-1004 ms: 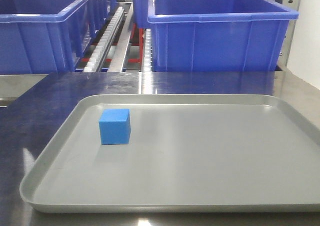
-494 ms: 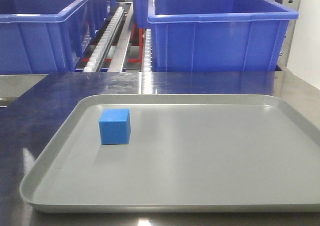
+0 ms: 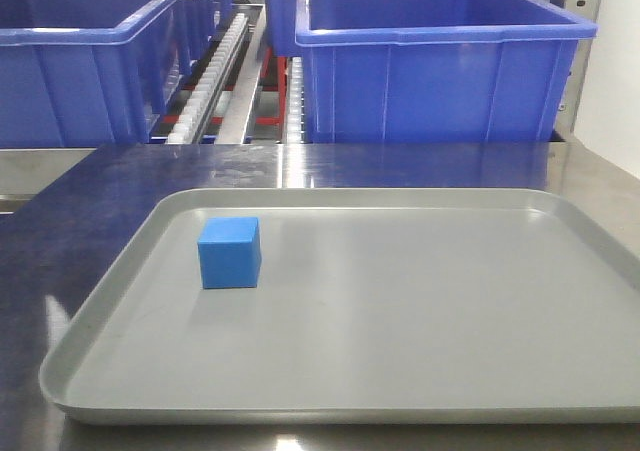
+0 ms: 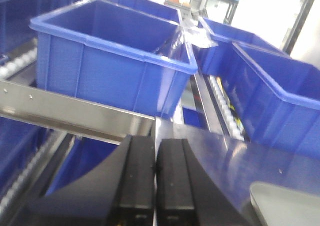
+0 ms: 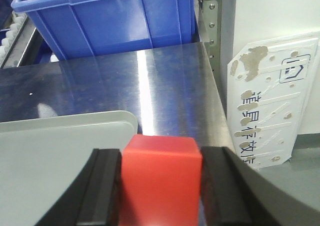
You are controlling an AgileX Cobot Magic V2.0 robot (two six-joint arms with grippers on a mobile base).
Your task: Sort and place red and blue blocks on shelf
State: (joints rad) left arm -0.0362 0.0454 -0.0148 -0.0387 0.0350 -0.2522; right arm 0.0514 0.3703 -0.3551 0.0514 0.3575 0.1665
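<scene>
A blue block (image 3: 229, 252) sits on the grey tray (image 3: 400, 371) toward its left side, with no gripper near it in the front view. In the right wrist view a red block (image 5: 161, 178) is clamped between the two black fingers of my right gripper (image 5: 161, 186), held above the tray's far right corner (image 5: 117, 118) and the steel tabletop. My left gripper (image 4: 155, 178) is shut with nothing between its fingers, hovering at the table's left end and facing the shelf, whose steel crossbar (image 4: 65, 113) with small screws and white rollers (image 4: 222, 103) are in view.
Large blue bins (image 3: 430, 61) (image 3: 75, 61) stand on the shelf's roller tracks (image 3: 215, 71) behind the table. In the right wrist view, a steel upright (image 5: 212, 30) and a white panel with printed characters (image 5: 272, 100) border the table's right edge.
</scene>
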